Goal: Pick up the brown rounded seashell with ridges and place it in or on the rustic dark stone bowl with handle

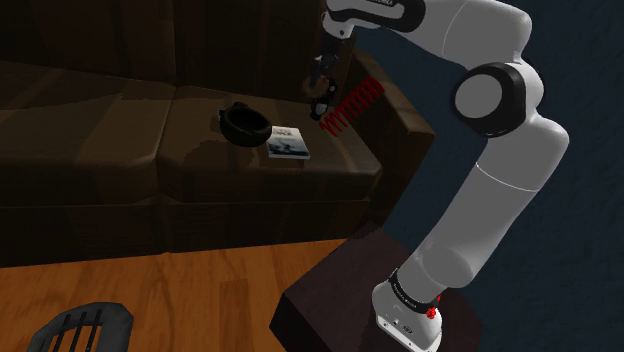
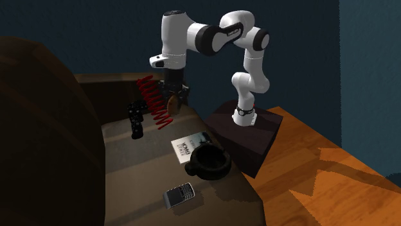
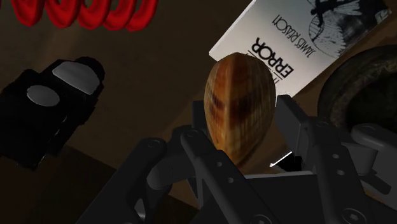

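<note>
The gripper hangs below the arm's wrist over the sofa seat. Its fingers are partly closed and clasp the seashell between them. The shell is brown and rounded, with fine ridges and darker bands. It stands on end in the grip, with its domed face toward the wrist camera. In the second exterior view the seashell appears to hang clear of the cushion, just beside the lower end of the red spiral. The dark stone bowl sits on the same seat, well apart from the gripper. Its handle points toward that view's lower left. A white book lies flat between the gripper and the bowl, just beside the bowl's rim. In the wrist view the book lies beyond the shell with its dark title lettering visible. The bowl's rim lies next to it. A black device with grey buttons stands on the seat on the other side of the shell. The red spiral lies past the device. In the shoulder view the gripper is beside the spiral, and the bowl and the book lie to that view's left of it. A dark phone lies on the seat near the bowl. The arm's stand is on the wooden floor next to the sofa.
</note>
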